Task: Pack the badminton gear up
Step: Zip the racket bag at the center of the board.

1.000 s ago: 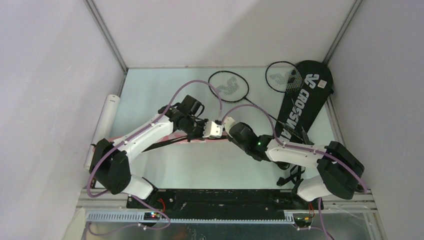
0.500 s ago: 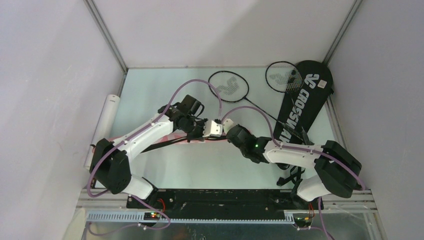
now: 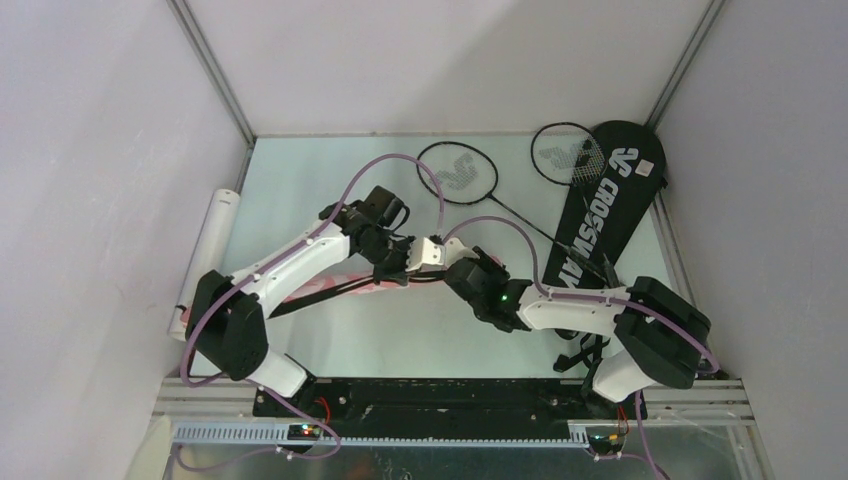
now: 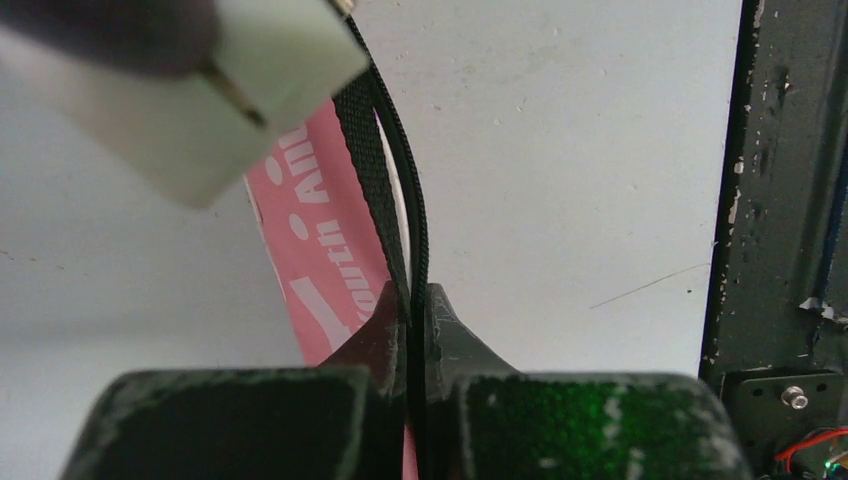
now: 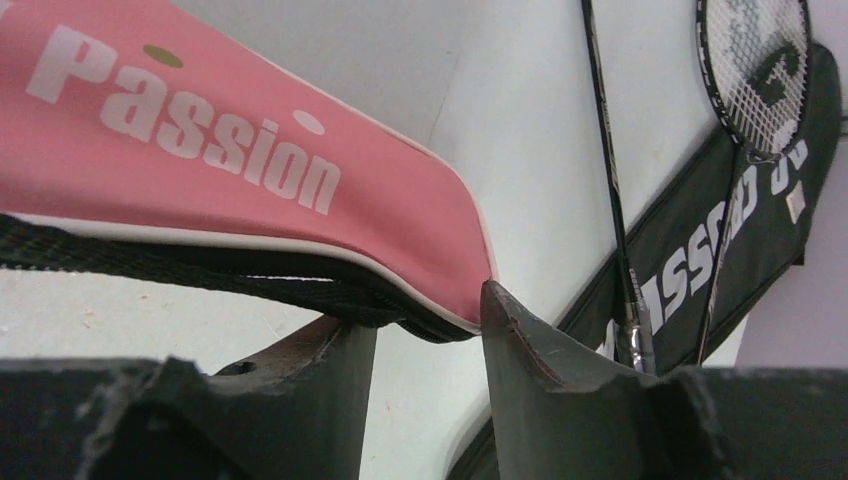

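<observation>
Pale table (image 4: 560, 150) — left gripper (image 4: 411, 300) pinching pink bag (image 4: 320, 240)

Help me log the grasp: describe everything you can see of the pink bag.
The pink bag looks like smooth fabric, with white lettering including "Passion", pale piping along its edge and a black webbing strap. It lies across the pale table, mostly hidden beneath both arms from above. The left gripper is shut on the strap; the right gripper has its jaws apart around the bag's rounded end.
</observation>
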You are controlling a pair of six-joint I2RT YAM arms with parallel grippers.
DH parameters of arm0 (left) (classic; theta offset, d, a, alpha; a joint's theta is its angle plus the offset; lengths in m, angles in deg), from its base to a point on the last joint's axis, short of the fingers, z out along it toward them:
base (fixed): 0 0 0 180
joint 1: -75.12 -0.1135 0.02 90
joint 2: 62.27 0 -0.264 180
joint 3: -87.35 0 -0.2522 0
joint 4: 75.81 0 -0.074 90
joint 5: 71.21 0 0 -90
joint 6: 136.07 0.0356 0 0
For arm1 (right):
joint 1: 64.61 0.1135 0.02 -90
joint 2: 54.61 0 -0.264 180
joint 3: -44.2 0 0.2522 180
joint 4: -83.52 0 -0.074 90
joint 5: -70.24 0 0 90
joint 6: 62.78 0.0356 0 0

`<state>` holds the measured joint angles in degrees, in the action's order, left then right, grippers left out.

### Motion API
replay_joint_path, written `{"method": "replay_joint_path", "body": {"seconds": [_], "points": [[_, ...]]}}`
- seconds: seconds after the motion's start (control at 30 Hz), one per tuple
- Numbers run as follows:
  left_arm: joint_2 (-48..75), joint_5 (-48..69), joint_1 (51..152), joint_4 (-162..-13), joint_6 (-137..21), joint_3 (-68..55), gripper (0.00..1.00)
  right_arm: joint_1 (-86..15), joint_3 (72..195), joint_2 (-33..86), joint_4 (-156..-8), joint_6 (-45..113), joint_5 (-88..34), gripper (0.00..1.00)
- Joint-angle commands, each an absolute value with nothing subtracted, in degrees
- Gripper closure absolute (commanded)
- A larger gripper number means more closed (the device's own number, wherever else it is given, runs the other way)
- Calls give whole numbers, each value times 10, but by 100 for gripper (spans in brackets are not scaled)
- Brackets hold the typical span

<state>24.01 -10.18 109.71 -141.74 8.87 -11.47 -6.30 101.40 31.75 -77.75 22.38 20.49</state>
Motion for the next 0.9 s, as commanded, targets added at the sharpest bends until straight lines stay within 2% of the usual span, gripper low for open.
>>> {"method": "replay_joint_path", "body": {"seconds": [0.0,0.17,0.4,0.47,0.5,0.6,0.73,0.87], "points": [[246,-122,1099,-1430,62,-88,100,-26,1021,326,-861,175,263,54],[254,-122,1099,-1425,55,-88,100,0,1021,321,-886,157,261,55],[257,-130,1099,-1427,54,-85,100,16,1021,327,-913,139,223,68],[258,-130,1099,-1426,52,-84,100,23,1021,332,-928,125,220,80],[258,-130,1099,-1426,52,-84,100,26,1021,333,-931,123,218,90],[257,-130,1098,-1427,51,-83,100,28,1021,333,-930,128,207,100],[257,-127,1098,-1428,54,-87,100,21,1022,320,-886,146,200,100],[243,-104,1097,-1410,52,-103,100,-52,1016,287,-759,199,158,100]]}}
